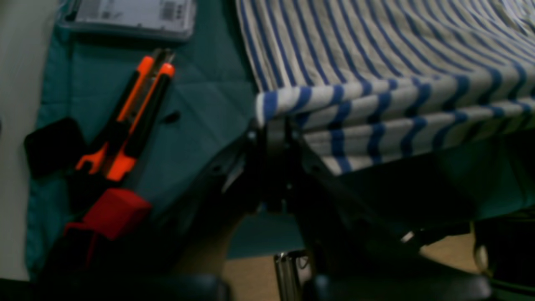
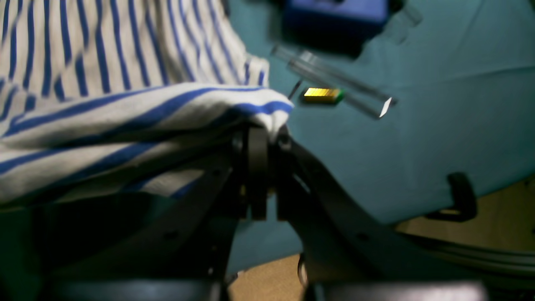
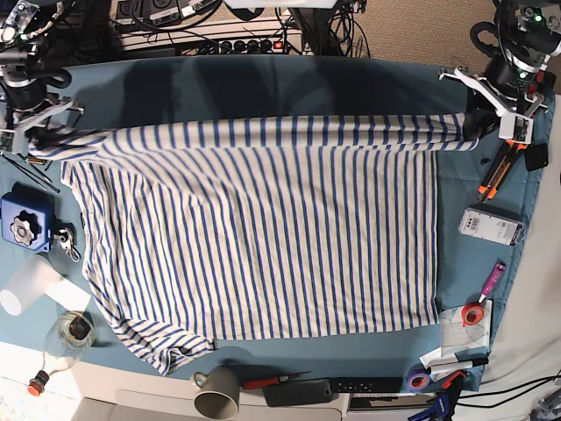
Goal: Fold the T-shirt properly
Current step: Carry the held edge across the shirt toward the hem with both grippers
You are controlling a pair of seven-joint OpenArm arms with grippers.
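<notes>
Both sets of fingers are clenched on cloth: your left gripper pinches one corner of the T-shirt, and your right gripper pinches the opposite corner of the same lifted edge. From the base view you can see that edge stretched taut between the two arms along the far side of the table cloth, raised off the surface and casting a shadow behind it. Below the held edge, the rest of the shirt lies spread flat across the middle of the table, with one sleeve bunched at the near corner beside a grey mug. Just beside your left gripper lies an orange and black utility knife. Near your right gripper sits a small yellow and green object.
</notes>
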